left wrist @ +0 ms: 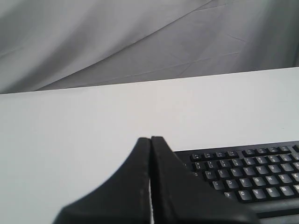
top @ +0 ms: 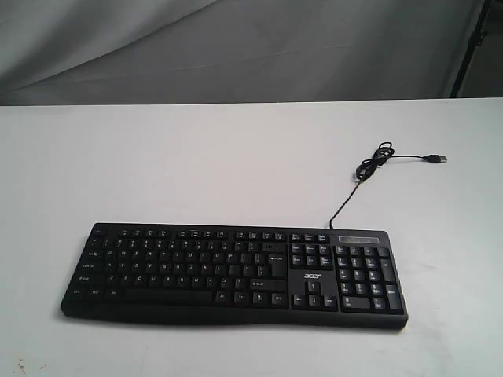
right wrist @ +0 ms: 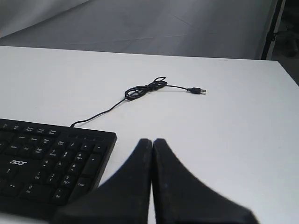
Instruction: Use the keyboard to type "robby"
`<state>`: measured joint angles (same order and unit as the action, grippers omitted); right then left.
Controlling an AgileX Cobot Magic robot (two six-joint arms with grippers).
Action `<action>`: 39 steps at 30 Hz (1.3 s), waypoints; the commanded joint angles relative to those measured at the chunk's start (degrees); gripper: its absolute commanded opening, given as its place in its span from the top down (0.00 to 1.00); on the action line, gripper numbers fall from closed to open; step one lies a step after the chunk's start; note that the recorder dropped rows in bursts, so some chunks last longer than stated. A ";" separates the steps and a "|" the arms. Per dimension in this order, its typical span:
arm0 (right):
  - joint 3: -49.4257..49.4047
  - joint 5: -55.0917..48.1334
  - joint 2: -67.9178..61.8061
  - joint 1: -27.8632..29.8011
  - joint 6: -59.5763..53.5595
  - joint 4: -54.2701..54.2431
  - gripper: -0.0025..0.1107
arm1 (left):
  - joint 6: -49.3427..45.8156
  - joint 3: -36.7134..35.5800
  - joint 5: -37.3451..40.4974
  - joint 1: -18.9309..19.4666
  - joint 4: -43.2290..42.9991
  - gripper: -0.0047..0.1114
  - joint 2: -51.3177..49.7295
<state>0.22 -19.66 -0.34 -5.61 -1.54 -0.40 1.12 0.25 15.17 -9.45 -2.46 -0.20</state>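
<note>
The black keyboard [top: 236, 273] with white legends and an "acer" logo lies near the front of the white table. Neither arm shows in the exterior view. In the left wrist view my left gripper [left wrist: 150, 138] is shut, fingertips pressed together, hanging off the keyboard's [left wrist: 243, 172] letter-key end and holding nothing. My right gripper [right wrist: 152, 140] is also shut and empty in the right wrist view, just off the number-pad end of the keyboard [right wrist: 46, 165].
The thin black USB cable [top: 376, 162] runs from the keyboard's back edge to a small coil and a loose plug [top: 435, 159] on the table [top: 196, 165]. A grey cloth backdrop hangs behind. A dark stand leg [right wrist: 272, 28] sits past the table's far corner.
</note>
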 commanded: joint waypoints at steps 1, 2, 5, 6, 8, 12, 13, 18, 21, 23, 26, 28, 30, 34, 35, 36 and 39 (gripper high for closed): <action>-0.22 0.10 0.34 0.44 0.04 0.40 0.98 | 0.16 -0.25 -0.31 -0.36 -0.27 0.96 0.20; -0.22 0.10 0.34 0.44 0.04 0.40 0.98 | 0.16 -0.25 -0.31 -0.36 -0.27 0.96 0.20; -0.22 0.10 0.34 0.44 0.04 0.40 0.98 | 0.16 -0.25 -0.31 -0.36 -0.27 0.96 0.20; -0.22 0.10 0.34 0.44 0.04 0.40 0.98 | 0.16 -0.25 -0.31 -0.36 -0.27 0.96 0.20; -0.22 0.10 0.34 0.44 0.04 0.40 0.98 | 0.16 -0.25 -0.31 -0.36 -0.27 0.96 0.20; -0.22 0.10 0.34 0.44 0.04 0.40 0.98 | 0.16 -0.25 -0.31 -0.36 -0.27 0.96 0.20; -0.22 0.10 0.34 0.44 0.04 0.40 0.98 | 0.16 -0.25 -0.31 -0.36 -0.27 0.96 0.20; -0.22 0.38 0.34 0.44 0.05 0.83 0.98 | 0.16 -0.25 -0.31 -0.36 -0.27 0.96 0.20; -0.22 5.32 0.34 0.44 -0.08 0.83 0.98 | 0.16 -0.25 -0.31 -0.36 -0.27 0.96 0.20; -0.22 11.62 0.34 0.44 -0.08 0.83 0.98 | 0.16 -0.25 -0.31 -0.36 -0.27 0.96 0.20; -0.22 20.01 0.34 0.44 -0.18 0.92 0.98 | 0.16 -0.25 -0.31 -0.36 -0.27 0.96 0.20; -0.22 24.49 0.34 0.44 -0.18 0.92 0.98 | 0.16 -0.25 -0.31 -0.36 -0.27 0.96 0.20; -0.22 27.79 0.34 0.44 -0.18 0.92 0.98 | 0.16 -0.25 -0.31 -0.36 -0.27 0.96 0.20; -0.22 35.63 0.34 0.44 -0.06 0.92 0.98 | 0.16 -0.25 -0.31 -0.36 -0.27 0.96 0.20; -0.22 37.54 0.34 0.44 0.63 0.92 0.98 | 0.16 -0.25 -0.31 -0.36 -0.27 0.96 0.20; -0.22 40.53 0.34 0.44 1.54 0.92 0.98 | 0.16 -0.25 -0.31 -0.36 -0.27 0.96 0.20; -0.22 50.66 0.34 0.44 8.85 0.92 0.98 | 0.16 -0.25 -0.31 -0.36 -0.27 0.96 0.20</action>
<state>0.22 21.90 -0.25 -5.61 1.65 0.00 1.12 0.25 15.17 -9.45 -2.46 -0.20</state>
